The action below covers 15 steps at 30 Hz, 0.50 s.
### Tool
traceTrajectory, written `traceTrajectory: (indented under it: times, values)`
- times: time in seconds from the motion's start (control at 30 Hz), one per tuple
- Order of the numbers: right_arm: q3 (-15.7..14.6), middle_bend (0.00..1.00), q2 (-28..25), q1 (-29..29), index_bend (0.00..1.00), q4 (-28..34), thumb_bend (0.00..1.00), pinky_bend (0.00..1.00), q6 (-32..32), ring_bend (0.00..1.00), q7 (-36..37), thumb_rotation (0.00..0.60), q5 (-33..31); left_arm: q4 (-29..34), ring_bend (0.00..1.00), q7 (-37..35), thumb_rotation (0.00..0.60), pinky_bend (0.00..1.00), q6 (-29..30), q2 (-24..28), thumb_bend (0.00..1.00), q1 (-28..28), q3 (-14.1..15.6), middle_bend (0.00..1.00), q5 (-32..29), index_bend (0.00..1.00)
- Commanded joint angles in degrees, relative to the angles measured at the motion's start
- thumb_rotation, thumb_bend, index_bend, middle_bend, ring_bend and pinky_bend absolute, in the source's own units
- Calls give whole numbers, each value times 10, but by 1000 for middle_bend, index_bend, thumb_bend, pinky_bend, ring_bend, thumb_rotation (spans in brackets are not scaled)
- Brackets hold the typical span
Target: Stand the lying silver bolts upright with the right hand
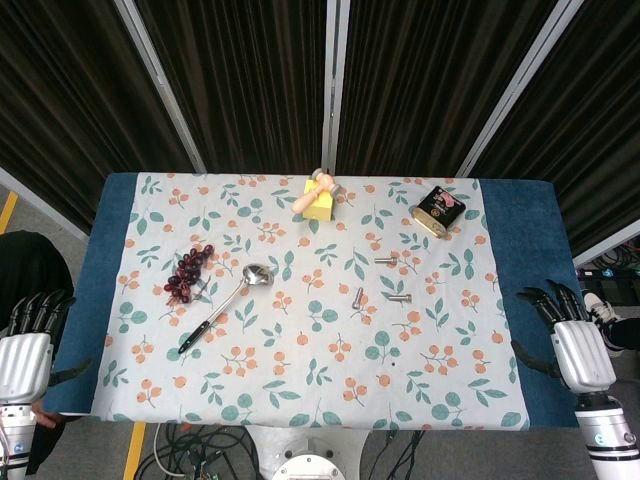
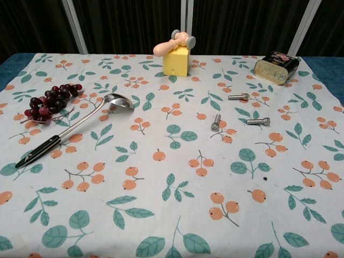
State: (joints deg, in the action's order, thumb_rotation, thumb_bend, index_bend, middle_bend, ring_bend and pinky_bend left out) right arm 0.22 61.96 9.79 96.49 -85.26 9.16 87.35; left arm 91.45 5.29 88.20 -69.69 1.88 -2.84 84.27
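Your right hand (image 1: 578, 345) sits at the lower right of the head view, off the right edge of the cloth (image 1: 300, 400), fingers spread apart and holding nothing. Your left hand (image 1: 25, 355) is at the lower left edge, also holding nothing, fingers loosely apart.

Three bolts lie right of centre on the worktop (image 1: 520, 240), all on their sides. Bolt one (image 1: 386, 261) is furthest up the frame, bolt two (image 1: 358, 297) is below and left of it, and bolt three (image 1: 397, 297) is just right of bolt two. In the chest view they show as (image 2: 238, 97), (image 2: 215, 122) and (image 2: 258, 122). All three are well apart from your right hand, up and to its left in the head view; bolt three is nearest.

Other stuff: yellow block (image 1: 319, 205) with a toy (image 1: 318, 186) on top at upper centre, tin (image 1: 440, 211) at upper right, ladle (image 1: 226, 306) and grapes (image 1: 188, 272) on the left.
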Motion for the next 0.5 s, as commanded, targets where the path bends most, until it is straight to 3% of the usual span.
traceTrajectory:
  times: [0.03,0.33,0.5]
  values:
    - [3,177,0,1,205,-2,193,0,5,0,3,600,0,3,0,2,600,0,-2,0,0,0,0,67,-2,155]
    - [11,177,5,8,205,-4,198,0,25,0,0,600,4,11,0,10,600,0,-2,5,0,1,-1,67,-1,155]
    - [28,183,15,46,211,6,211,0,84,0,-52,600,-12,14,0,12,600,0,0,8,0,3,-2,67,4,155]
